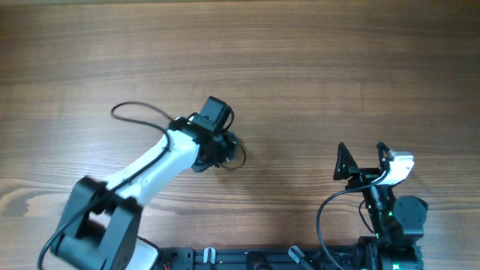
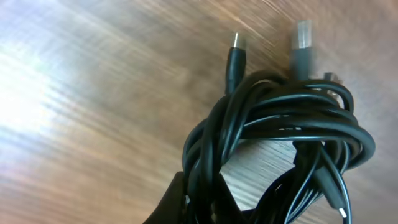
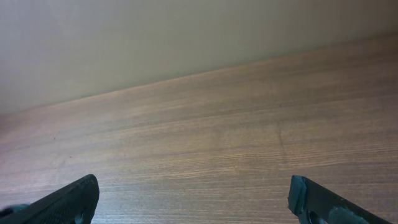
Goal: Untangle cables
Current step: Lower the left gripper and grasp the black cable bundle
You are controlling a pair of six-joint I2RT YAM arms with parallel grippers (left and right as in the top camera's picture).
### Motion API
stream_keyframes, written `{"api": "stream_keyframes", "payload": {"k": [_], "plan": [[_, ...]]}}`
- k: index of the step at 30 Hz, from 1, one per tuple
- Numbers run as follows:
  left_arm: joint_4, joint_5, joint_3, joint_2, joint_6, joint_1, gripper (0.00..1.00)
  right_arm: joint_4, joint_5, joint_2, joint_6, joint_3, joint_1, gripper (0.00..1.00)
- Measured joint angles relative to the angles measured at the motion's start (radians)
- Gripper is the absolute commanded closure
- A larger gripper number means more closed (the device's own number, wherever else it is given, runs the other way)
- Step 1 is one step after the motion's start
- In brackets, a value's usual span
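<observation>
At the centre of the overhead view, on a brown wood-grain table [image 1: 315, 60], the white left arm's gripper [image 1: 219, 142] sits over a small knot of thin black flexible cables [image 1: 232, 144], which peeps out at its right edge. From the left wrist, the cables fill the lower right of the frame as glossy strands wound into one tight coil, crossing over and under each other. A slim plug [image 2: 236, 43] and a broader metal-tipped plug [image 2: 303, 34] poke out of the top. A dark finger [image 2: 177, 199] shows near mid-frame at the bottom edge, buried among the strands, so the left pincer looks clenched on the bundle. At lower right of the overhead view, the right gripper [image 1: 362, 156] is spread wide, grasping nothing, well apart from the knot. By these pictures the untangling has barely begun: no strand lies free, and every loop is left to pull out.
</observation>
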Motion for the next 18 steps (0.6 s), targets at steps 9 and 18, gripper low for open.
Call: {"api": "stream_keyframes", "payload": {"k": [9,18], "plan": [[-0.006,0.070,0.011,-0.034,-0.356,-0.015,0.03,0.000,0.000,0.000,0.000,0.000,0.000,0.00],[0.018,-0.051,0.011,-0.034,0.239,-0.021,0.32,0.000,0.000,0.000,0.000,0.000,0.000,0.00]]}}
